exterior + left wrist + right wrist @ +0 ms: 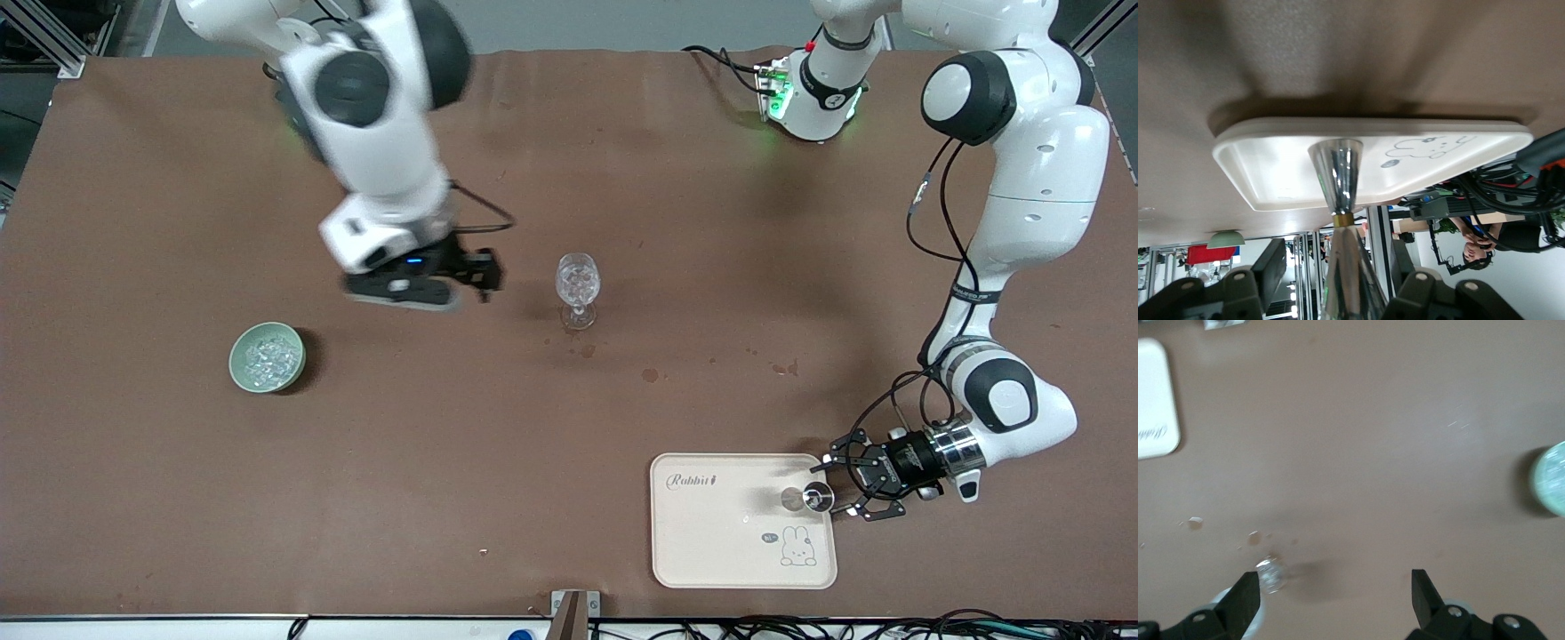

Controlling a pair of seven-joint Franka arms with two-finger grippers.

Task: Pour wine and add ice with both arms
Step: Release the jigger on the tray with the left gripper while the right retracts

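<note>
A clear stemmed glass (578, 289) stands mid-table with ice chunks (578, 277) in it. More ice (267, 356) fills a pale green bowl (267, 357) toward the right arm's end. My right gripper (484, 274) hangs open and empty over the table between bowl and glass. In the right wrist view (1335, 587) the glass (1271, 575) lies by one finger and the bowl (1551, 479) sits farther off. My left gripper (836, 489) is at the tray's edge. Its jaws stand open around a shiny metal jigger (1338, 173) that rests on the tray (1271, 167).
The cream tray (711, 533) with a rabbit print sits near the table's front edge toward the left arm's end. Small wet spots (651, 375) mark the brown table nearer the front camera than the glass. Cables run along the front edge (889, 622).
</note>
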